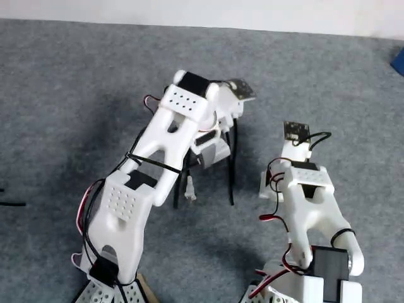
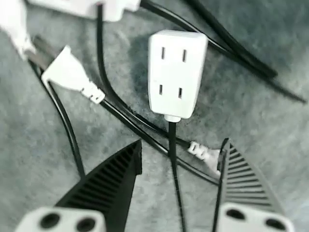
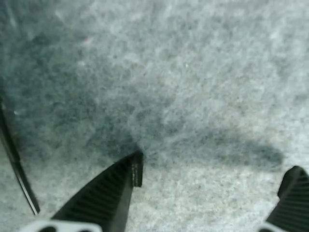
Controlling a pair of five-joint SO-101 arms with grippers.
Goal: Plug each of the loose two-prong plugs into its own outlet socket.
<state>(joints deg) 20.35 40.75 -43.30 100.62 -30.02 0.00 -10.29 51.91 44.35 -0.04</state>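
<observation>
Loads of black cords [image 2: 100, 53] crowd the white outlet block [image 2: 177, 72], one running between the left gripper [image 2: 181, 144] and its spread fingers. The right gripper [image 3: 216, 162], also spread, hangs over plain carpet [image 3: 193, 87].

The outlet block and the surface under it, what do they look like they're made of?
The outlet block looks like smooth white moulded plastic: even colour, rounded corners, crisp slots and a faint sheen. The surface under it looks like grey felt or short-pile carpet: matte, mottled and fuzzy. I cannot tell which of the two it is.
</observation>
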